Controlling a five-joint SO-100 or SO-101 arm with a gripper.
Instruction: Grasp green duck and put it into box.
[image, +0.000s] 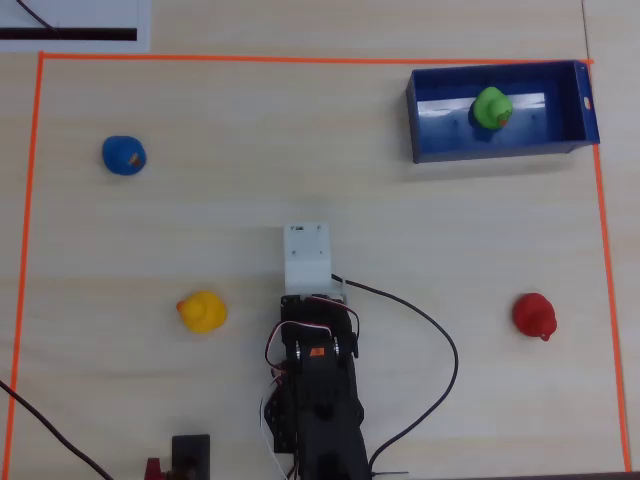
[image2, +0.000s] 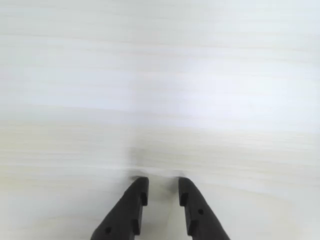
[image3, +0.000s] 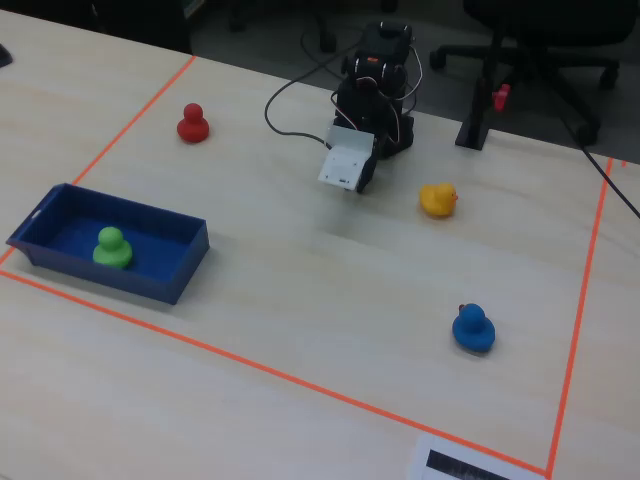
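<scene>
The green duck (image: 492, 106) (image3: 111, 246) sits upright inside the dark blue box (image: 500, 150) (image3: 150, 270), at the upper right of the overhead view and the left of the fixed view. The arm (image: 318, 380) (image3: 375, 90) is folded back near its base, far from the box. Its white wrist block (image: 306, 255) (image3: 345, 160) covers the fingers in both of those views. In the wrist view my gripper (image2: 162, 182) points at bare pale wood. Its two black fingers stand a small gap apart with nothing between them.
A yellow duck (image: 201, 311) (image3: 438, 199) lies close beside the arm. A blue duck (image: 124, 155) (image3: 472, 328) and a red duck (image: 533, 315) (image3: 193, 123) sit farther off. Orange tape (image: 300, 58) frames the work area. A black cable (image: 440, 350) loops beside the arm.
</scene>
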